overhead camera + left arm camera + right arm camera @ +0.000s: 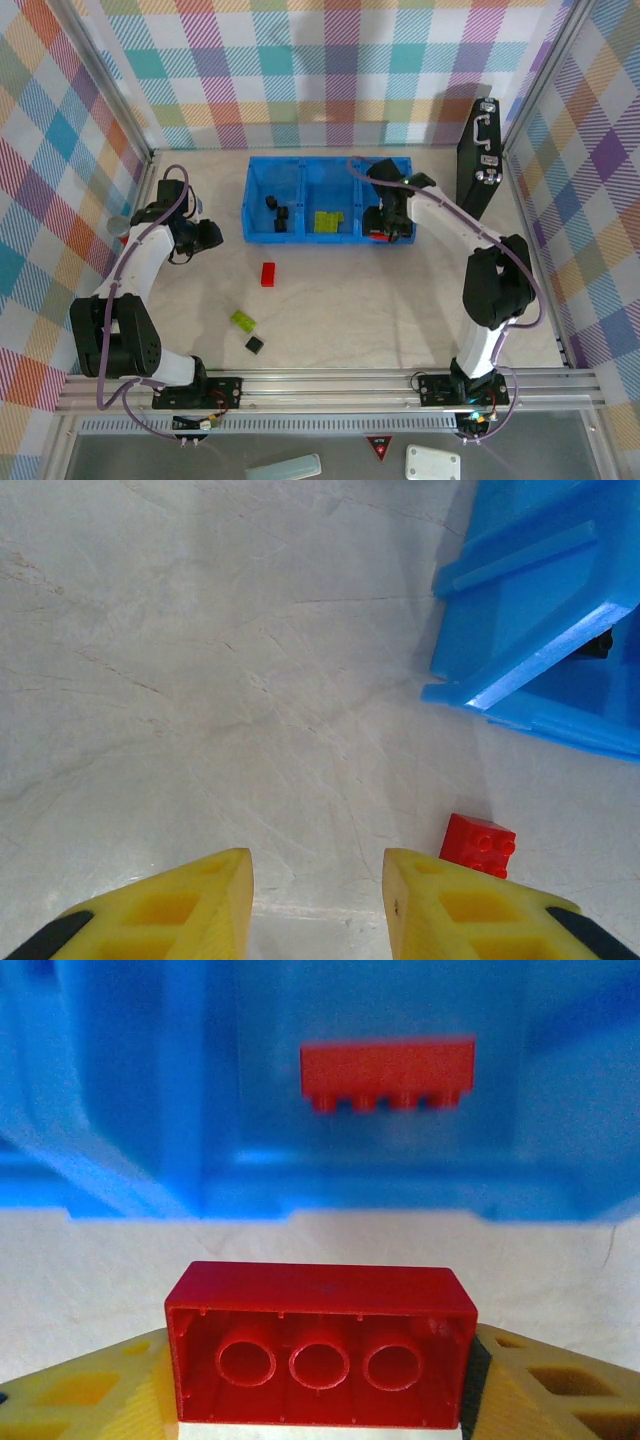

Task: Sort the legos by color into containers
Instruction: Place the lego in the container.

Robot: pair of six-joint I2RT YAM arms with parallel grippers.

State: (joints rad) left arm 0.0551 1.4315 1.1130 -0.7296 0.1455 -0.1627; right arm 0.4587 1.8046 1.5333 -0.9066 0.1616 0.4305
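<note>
Roughly half the sorting looks done. Among the legos, black bricks (275,207) lie in the left compartment of the blue tray (300,165), lime-green bricks (327,220) lie in the middle one, and a sorted red brick (388,1072) lies in the right one. A second red brick (318,1355) is clamped in the right gripper (385,226) at that compartment's near wall, not yet dropped in. Left on the table (350,310) are a loose red brick (268,273), a green brick (242,320) and a black brick (255,344). The left gripper (318,900) hovers near the loose red brick, jaws apart and empty.
</note>
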